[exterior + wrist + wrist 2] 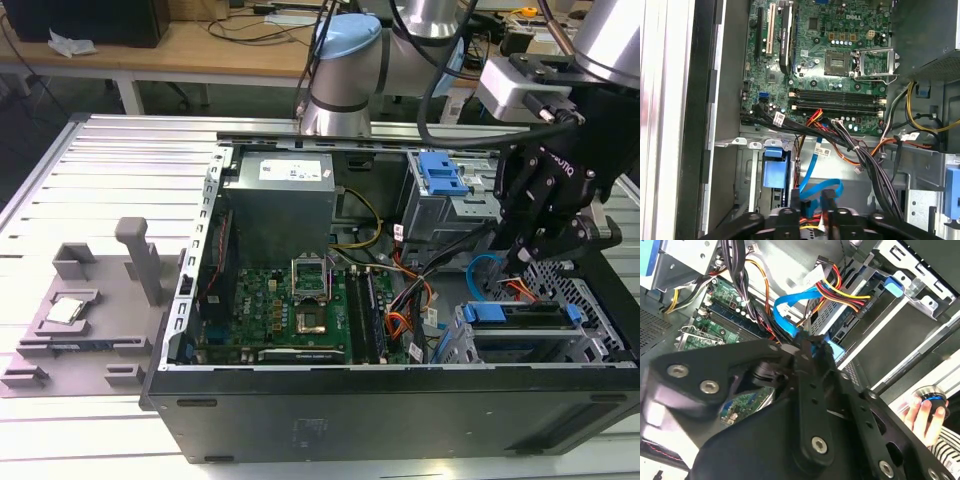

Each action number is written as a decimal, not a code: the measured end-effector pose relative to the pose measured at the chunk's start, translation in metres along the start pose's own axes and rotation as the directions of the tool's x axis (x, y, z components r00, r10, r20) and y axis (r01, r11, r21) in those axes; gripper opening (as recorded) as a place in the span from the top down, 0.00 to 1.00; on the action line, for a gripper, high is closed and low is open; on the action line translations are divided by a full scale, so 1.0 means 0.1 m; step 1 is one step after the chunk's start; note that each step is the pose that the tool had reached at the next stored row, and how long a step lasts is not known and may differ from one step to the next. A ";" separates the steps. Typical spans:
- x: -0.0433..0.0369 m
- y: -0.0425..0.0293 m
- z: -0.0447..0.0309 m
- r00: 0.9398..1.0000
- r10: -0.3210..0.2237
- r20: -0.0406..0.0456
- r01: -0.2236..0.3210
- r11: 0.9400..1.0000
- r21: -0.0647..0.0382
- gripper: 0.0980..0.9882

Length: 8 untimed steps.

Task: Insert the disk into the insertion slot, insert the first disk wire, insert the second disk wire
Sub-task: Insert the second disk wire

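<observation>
The disk (520,313) lies in the insertion slot (600,345) at the case's front corner on the exterior view's right, its blue carrier (893,285) flush with the cage (922,300). A red, yellow and orange disk wire (845,290) runs to the disk's edge. My gripper (520,262) reaches down into the case just above the disk. In the second wrist view its black fingers (807,347) are part open at the end of a looped flat blue disk wire (790,310). The first wrist view shows that blue wire (812,182) beside the carrier (776,170).
The motherboard (300,310) fills the case floor, with a grey power supply (280,200) behind it and a cage with a blue latch (440,175) at the back. Black cable bundles (865,160) cross near the slot. A person's hand (925,412) shows outside the case.
</observation>
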State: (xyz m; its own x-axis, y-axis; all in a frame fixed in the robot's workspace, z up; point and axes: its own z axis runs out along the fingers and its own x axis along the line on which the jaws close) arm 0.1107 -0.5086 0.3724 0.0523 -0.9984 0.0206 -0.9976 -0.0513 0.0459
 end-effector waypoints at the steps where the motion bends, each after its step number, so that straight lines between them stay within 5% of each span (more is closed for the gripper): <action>1: 0.000 0.000 0.000 1.000 0.000 0.000 0.000 1.000 0.000 0.87; 2: 0.000 0.000 0.000 1.000 0.000 0.000 0.000 1.000 0.000 0.99; 8: 0.000 0.000 0.000 1.000 0.000 -0.001 0.000 1.000 0.000 0.99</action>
State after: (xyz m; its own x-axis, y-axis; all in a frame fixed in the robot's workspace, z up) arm 0.1107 -0.5086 0.3724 0.0523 -0.9984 0.0215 -0.9976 -0.0513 0.0460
